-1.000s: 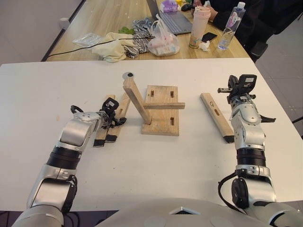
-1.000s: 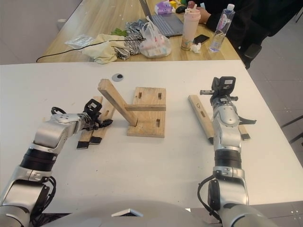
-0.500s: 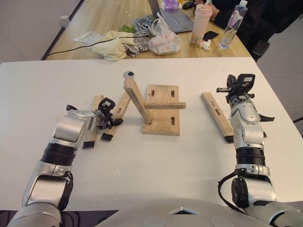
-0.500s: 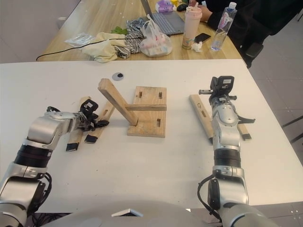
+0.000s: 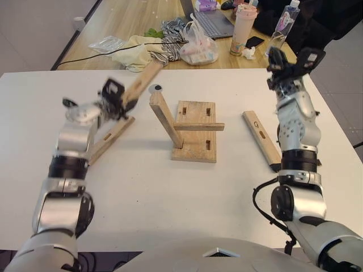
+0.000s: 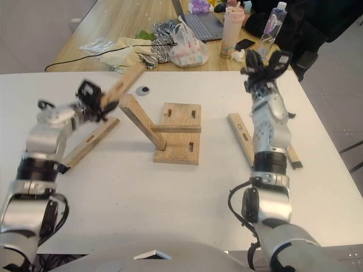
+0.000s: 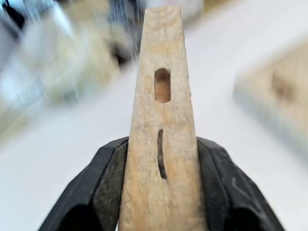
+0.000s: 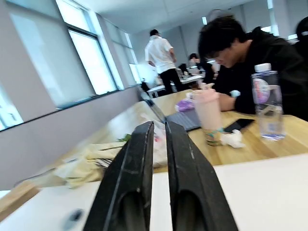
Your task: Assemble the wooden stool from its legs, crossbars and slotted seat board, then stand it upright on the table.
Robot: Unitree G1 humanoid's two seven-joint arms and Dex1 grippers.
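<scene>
Left gripper (image 7: 162,160) is clamped on a wooden leg (image 7: 161,115), pads squeezing its two side edges near one end, so most of the stick pokes out past the fingers, up in the air and angled toward the far side of the table (image 5: 170,198). My read: it's plain stiff timber, light, not fragile, and the rough grain should give the pads decent bite. Held this close to the end, though, it'll want to pivot in the jaws once the tip gets pushed into a slot, so gripping nearer the middle would be safer, clear of the mortise hole (image 7: 162,85). Just to the right of it sits the seat board (image 5: 194,131), flat on the table, with an upright leg (image 5: 165,119) already plugged in and a crossbar (image 5: 198,126) running from it. A spare leg (image 5: 110,139) lies under the left arm, another leg (image 5: 261,139) lies right of the board. Right gripper (image 8: 159,168) is raised, pinched nearly together, and carrying nothing.
</scene>
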